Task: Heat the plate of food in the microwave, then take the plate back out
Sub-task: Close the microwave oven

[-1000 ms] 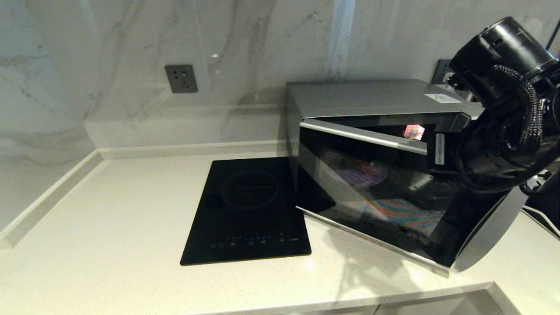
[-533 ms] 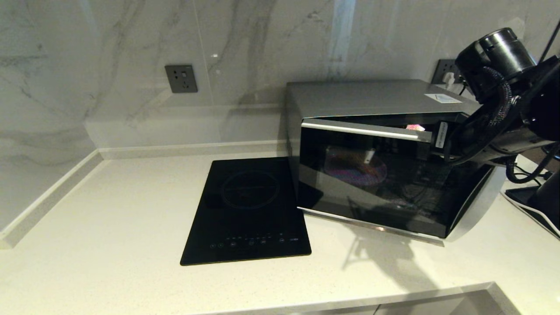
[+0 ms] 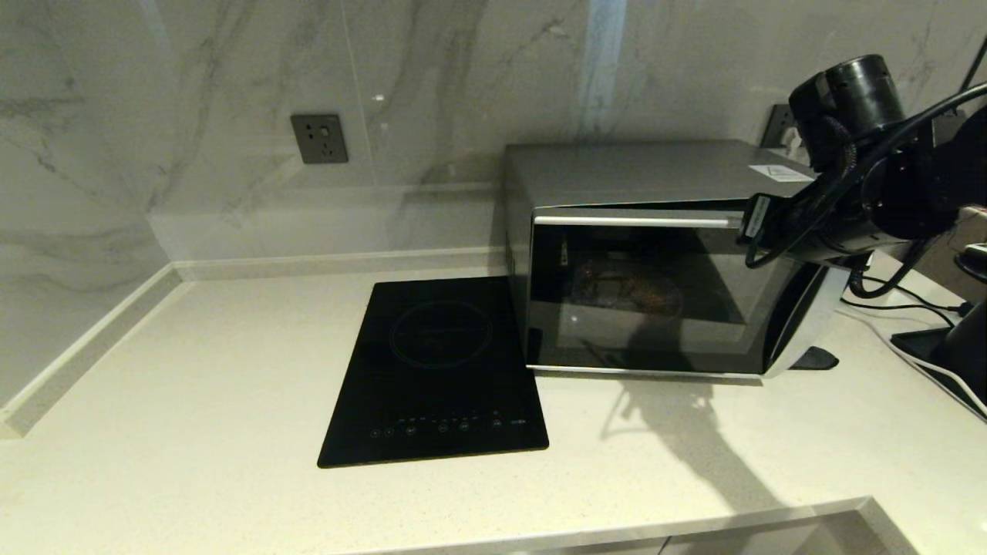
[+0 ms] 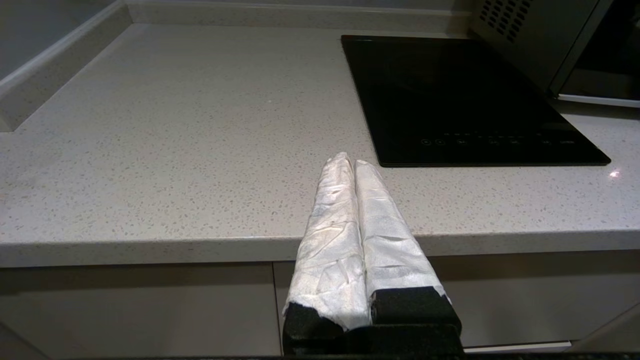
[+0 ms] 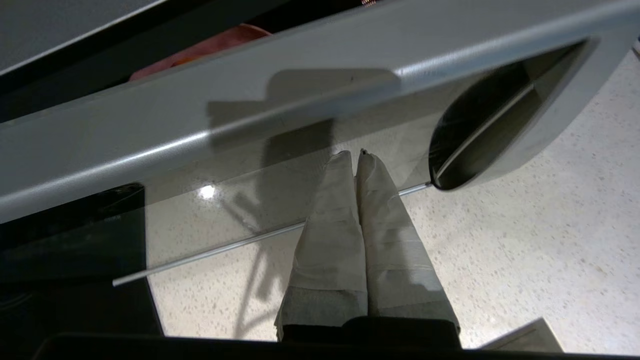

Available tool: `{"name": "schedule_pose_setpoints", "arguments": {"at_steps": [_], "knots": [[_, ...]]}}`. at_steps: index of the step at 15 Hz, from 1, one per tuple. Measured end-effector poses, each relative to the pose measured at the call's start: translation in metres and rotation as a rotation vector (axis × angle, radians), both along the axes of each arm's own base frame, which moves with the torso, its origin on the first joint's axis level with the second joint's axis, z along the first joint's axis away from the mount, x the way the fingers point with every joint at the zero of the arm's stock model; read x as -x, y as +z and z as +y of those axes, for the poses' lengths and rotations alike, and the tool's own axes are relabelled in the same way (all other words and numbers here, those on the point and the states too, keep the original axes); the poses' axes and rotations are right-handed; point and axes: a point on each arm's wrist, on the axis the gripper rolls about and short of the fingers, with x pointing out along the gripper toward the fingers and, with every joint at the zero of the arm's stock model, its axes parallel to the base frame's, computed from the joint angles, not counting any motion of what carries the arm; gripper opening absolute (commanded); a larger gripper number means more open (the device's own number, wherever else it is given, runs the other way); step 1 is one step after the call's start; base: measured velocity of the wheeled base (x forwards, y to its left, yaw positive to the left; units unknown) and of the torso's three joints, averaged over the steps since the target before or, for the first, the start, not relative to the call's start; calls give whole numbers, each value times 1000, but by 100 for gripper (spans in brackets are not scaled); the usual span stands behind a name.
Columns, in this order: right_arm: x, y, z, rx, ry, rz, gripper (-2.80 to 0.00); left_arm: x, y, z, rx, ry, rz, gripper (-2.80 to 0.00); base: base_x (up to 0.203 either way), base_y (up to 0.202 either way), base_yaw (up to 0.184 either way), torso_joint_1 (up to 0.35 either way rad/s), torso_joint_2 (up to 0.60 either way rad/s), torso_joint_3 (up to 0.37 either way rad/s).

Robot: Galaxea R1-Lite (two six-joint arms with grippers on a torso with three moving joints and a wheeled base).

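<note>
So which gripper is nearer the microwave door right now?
Right. The right gripper, shut, is up against the microwave door by its handle; the left gripper, shut, sits at the counter's front edge, short of the cooktop.

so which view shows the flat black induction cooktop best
The head view: the flat black induction cooktop shows whole, from above, beside the silver microwave, ring and touch buttons visible. The left wrist view shows nearly all of it at a low slant beyond the left gripper. The right wrist view shows only part of it.
</note>
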Motion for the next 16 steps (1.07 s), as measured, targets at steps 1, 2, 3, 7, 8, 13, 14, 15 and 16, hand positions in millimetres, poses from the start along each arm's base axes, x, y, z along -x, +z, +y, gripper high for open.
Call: {"name": "schedule_pose_setpoints", "arguments": {"at_steps": [1,2,3,7,8,13,14,15,16], "knots": [[-4,-2,1,-2,0,-6,-280,0,0,0,0,1,0,-280,0,0,0,0,0,0],[-7,-4,2,-3,-1,-11,-280,0,0,0,0,1,0,-280,0,0,0,-1,1,31],[-11,-6,3,-7,-2,-22,-280,0,0,0,0,0,0,-280,0,0,0,0,0,0],[-29,-14,2,-16,-11,-54,-280,0,0,0,0,0,0,-280,0,0,0,0,0,0],[-32,-16,3,-22,-2,-61,-280,0,0,0,0,0,0,-280,0,0,0,0,0,0],[-47,-17,1,-16,14,-115,-280,0,0,0,0,0,0,-280,0,0,0,0,0,0],[-48,-19,2,-16,16,-117,-280,0,0,0,0,0,0,-280,0,0,0,0,0,0],[-50,-19,2,-16,16,-118,-280,0,0,0,0,0,-1,-280,0,0,0,0,0,0],[-51,-19,2,-16,16,-118,-280,0,0,0,0,0,0,-280,0,0,0,0,0,0]]}}
